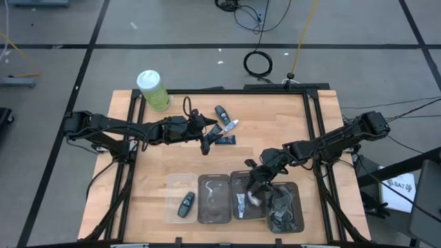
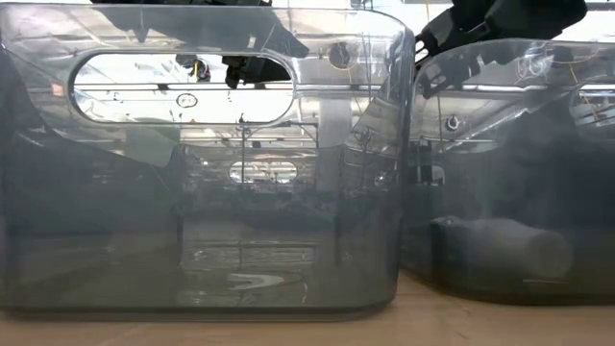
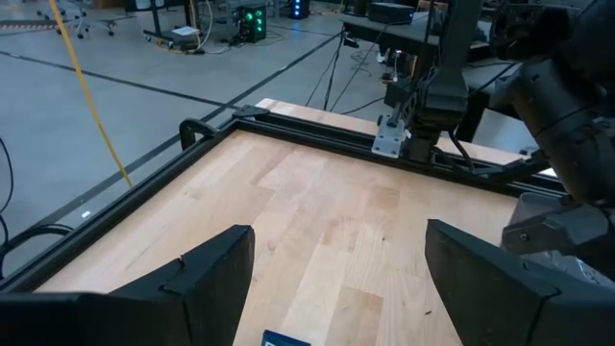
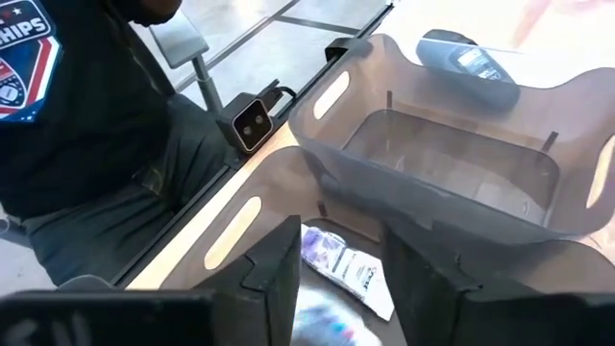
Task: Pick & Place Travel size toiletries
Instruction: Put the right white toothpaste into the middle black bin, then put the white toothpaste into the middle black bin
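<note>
Over at the left gripper (image 1: pixel 206 145): spread wide, gripping nothing, hanging well above the table (image 1: pixel 275 131) near its middle. Just beside it, toward 3 o'clock in the high view, lying flat on the wood: a dark navy sachet (image 1: pixel 224 140), long axis along the 9-to-3 line, so nearly in line with the reach of that arm. In the left wrist view, only a sliver of that navy edge peeking in low between the 2 fingers. Slightly farther, toward 1 o'clock from the same gripper: a white tube (image 1: pixel 228 126), slanted roughly 8 to 2, close to the navy sachet, touching or not too fine to call. Down at 6 o'clock of the table, in the row of 4 clear bins: the right gripper (image 1: pixel 257 184) poised over the 3rd bin (image 1: pixel 238 178) from the left, fingers parted and clasping nothing, with a white sachet (image 4: pixel 351 274) lying on the bin floor right beneath the gap. Judging by this layout, next pick better left to the left gripper, by far the nearer to the loose pieces; probably needs a short push toward 3 o'clock but no wrist turn, the fingers already set to close across the navy sachet's narrow sides rather than along its length.
</note>
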Motion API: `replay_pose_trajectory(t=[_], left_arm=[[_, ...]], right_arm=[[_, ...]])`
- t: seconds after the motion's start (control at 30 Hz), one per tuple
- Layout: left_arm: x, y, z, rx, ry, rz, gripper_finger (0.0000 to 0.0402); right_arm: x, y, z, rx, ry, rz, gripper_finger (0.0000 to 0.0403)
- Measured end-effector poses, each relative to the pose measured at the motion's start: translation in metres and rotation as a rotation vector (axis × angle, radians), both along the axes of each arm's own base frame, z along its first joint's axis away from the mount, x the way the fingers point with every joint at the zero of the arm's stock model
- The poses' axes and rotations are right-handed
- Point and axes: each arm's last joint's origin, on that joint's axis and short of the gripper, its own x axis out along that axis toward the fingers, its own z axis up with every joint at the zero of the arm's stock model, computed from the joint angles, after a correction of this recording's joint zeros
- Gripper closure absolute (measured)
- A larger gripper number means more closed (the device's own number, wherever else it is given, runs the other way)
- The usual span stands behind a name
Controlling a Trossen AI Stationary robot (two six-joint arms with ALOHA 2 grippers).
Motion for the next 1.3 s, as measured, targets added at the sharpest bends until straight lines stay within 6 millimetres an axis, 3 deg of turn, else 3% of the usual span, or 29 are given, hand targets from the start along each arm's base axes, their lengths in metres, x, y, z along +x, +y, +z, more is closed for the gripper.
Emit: replay_pose_trajectory(t=[0.37,0.77,0.9,1.07,1.3], left_arm=[[0.0,0.0,0.0,0.0,0.001,0.001,0.0107],[0.0,0.0,0.0,0.0,0.0,-0.001,0.0107],[0.0,0.0,0.0,-0.017,-0.006,0.002,0.0107],[0.0,0.0,0.0,-0.017,-0.006,0.002,0.0107],[0.0,0.0,0.0,-0.017,-0.006,-0.001,0.0107]], right_arm=[[0.0,-0.028,0.011,-0.01,-0.027,-0.123,0.0266],[-0.002,-0.094,0.019,-0.42,-0.084,-0.904,0.0273],[0.0,-0.117,0.01,-0.402,-0.027,-0.886,0.0257],[0.015,-0.15,0.0,-0.337,0.065,-0.894,0.0203],[0.05,-0.193,-0.03,-0.346,0.213,-0.898,0.0137]])
